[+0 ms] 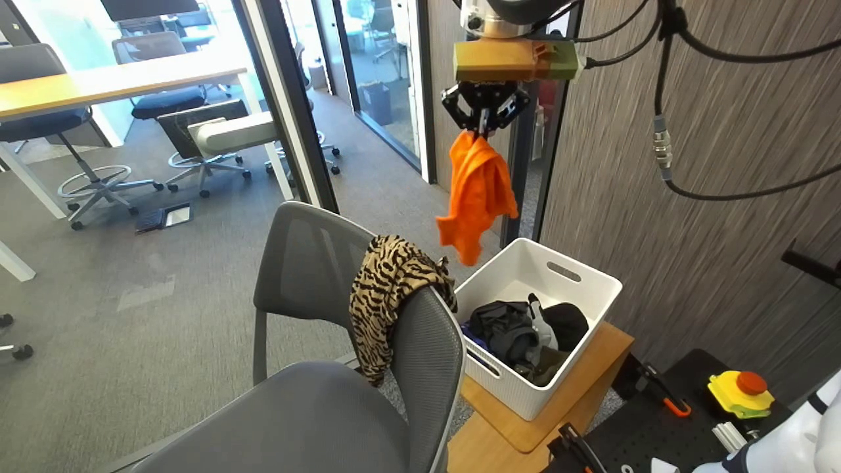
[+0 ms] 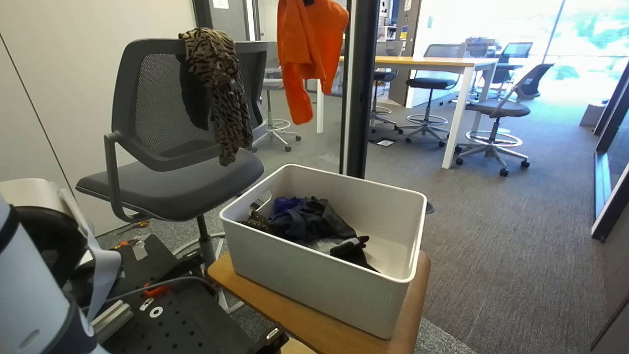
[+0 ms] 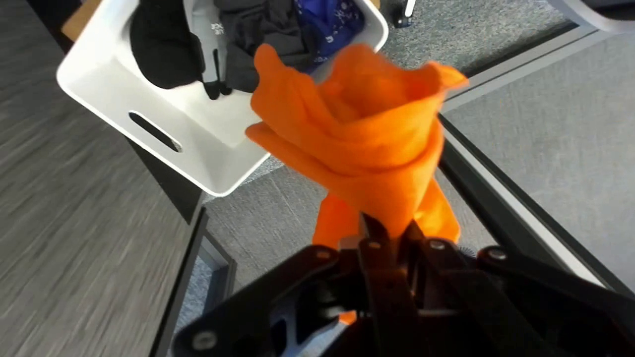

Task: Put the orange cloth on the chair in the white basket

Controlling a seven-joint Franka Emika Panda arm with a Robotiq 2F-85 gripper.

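One orange cloth [image 1: 479, 190] hangs pinched between the fingers of the Robotiq gripper [image 1: 483, 133]. We find it apart from the grey office chair [image 1: 315, 420] and higher than the white basket [image 2: 319, 280], which contains dark clothes [image 2: 314, 221]. We record an animal-print cloth [image 1: 397, 282] over the chair's back.

In an exterior view we find the white rectangular plastic basket [image 1: 545, 289] on a tan wooden board [image 1: 581, 378], dark crumpled clothes [image 1: 512, 332] inside. At its nine o'clock stands the grey round-backed chair [image 1: 322, 407], leopard-print cloth [image 1: 394, 279] over its backrest; toward eleven hangs the floppy orange cloth [image 1: 479, 190], higher than the rim.
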